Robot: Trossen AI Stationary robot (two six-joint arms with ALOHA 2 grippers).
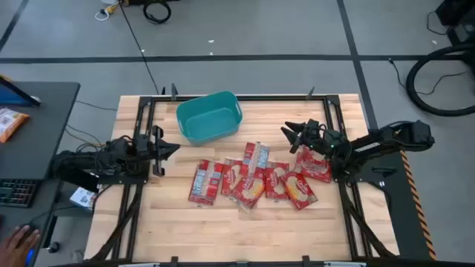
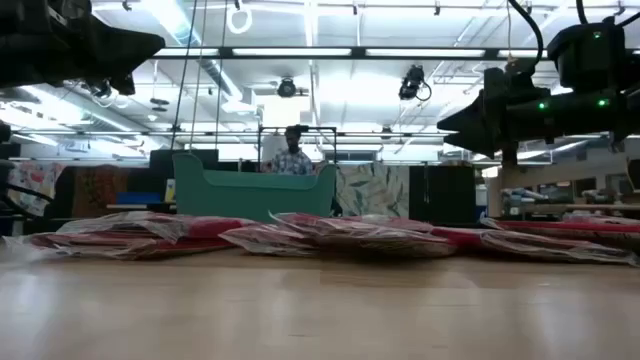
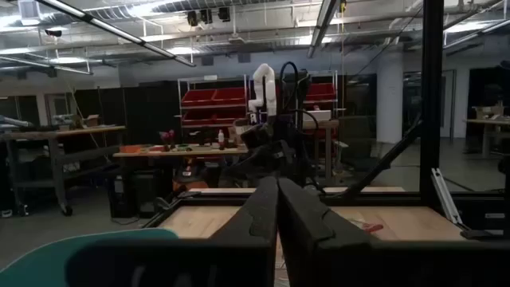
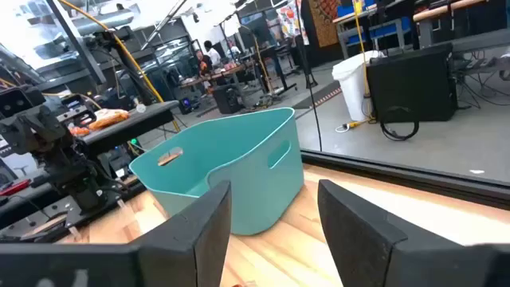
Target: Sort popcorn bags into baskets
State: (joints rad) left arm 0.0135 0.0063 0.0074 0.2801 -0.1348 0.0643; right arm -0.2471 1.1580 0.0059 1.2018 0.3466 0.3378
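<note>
Popcorn bags (image 1: 252,180): spread mid-table, overlapping.
Basket (image 1: 209,116): behind them, nothing blocking.
Left gripper (image 1: 169,149): fingers together, left of bags.
Right gripper (image 1: 289,133): fingers apart, above rightmost bags.

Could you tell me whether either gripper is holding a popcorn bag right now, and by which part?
Nothing is held. The left gripper is shut and empty; the right gripper is open above the table, clear of the popcorn bags.

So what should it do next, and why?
Probably lower the open right gripper onto the nearest popcorn bag. The teal basket looks empty, all bags lie on the table, and the left gripper waits shut at the side.
</note>
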